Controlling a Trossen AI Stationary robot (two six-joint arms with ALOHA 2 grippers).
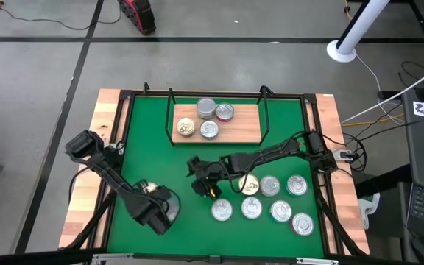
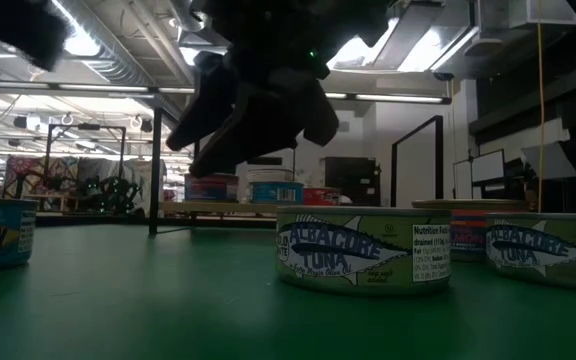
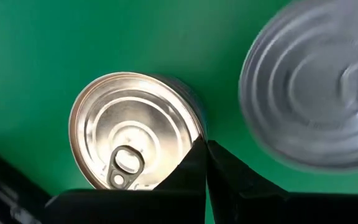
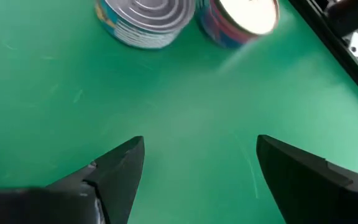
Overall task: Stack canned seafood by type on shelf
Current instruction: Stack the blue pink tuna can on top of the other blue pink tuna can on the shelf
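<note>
We see four tins (image 1: 206,119) upright on the shelf (image 1: 245,132) at twelve o'clock. Our left tool (image 3: 205,146), pressed together, sits beside a tin (image 3: 129,134) at seven o'clock; the right tool (image 4: 197,168) hovers spread mid-mat.

Appearing as robotics lab or workshop: concrete floor (image 1: 35,66) running with black tape lines, cables trailing across it, white pole base (image 1: 341,50) standing beside table; long ceiling strip lights (image 2: 78,45) glowing over open industrial room, cluttered racks (image 2: 78,185) showing behind green mat (image 2: 168,300).
</note>
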